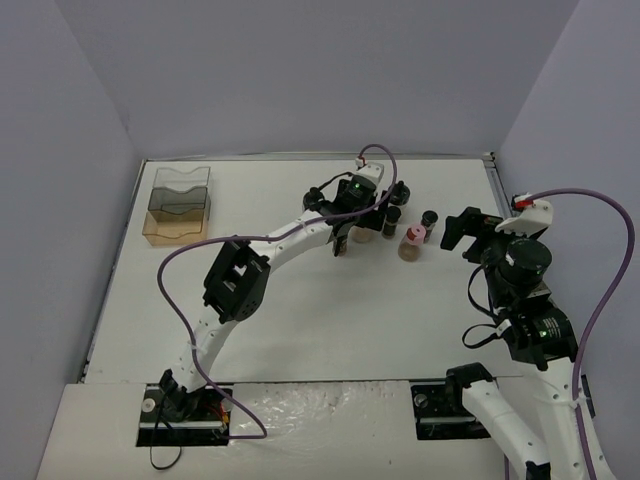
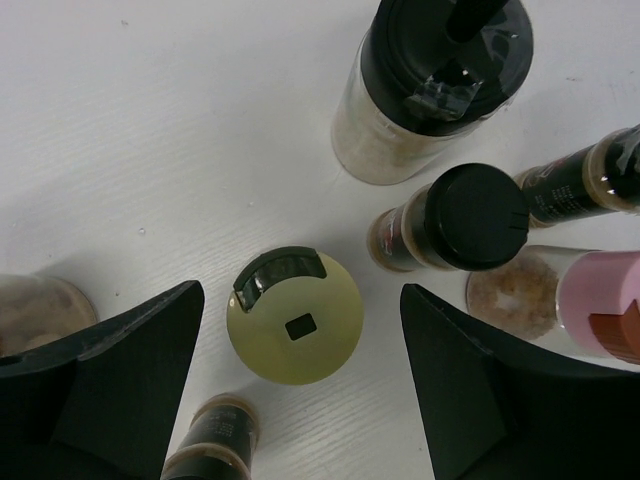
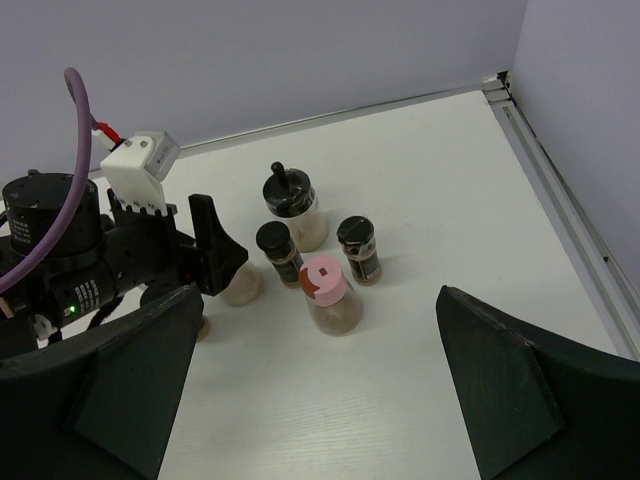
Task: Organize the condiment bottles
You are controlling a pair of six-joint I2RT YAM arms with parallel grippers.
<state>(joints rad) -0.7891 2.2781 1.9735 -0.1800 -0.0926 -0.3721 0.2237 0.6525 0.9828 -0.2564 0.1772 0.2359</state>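
While six other jars stand clustered around it, the yellow-capped jar (image 2: 295, 335) sits upright on the white desk (image 2: 150, 120), between the two fingers of the left hand (image 2: 300, 305). That hand is released, with a strip of desk showing on either side of the cap. Just beyond it stand a knob-topped black-capped jar (image 2: 430, 90) and a small black-capped jar (image 2: 450, 220). A second small black-capped jar (image 2: 585, 185) and the pink-capped jar (image 2: 600, 300) stand to the same side. A half-hidden jar (image 2: 35, 310) shows behind one finger, and a seventh jar (image 2: 215, 435) sits at the wrist view's lower edge. The right hand (image 1: 455, 232) hovers near the cluster, spread wide and gripping nothing. The compartment rack (image 1: 178, 205) stands well apart at the desk's far left.
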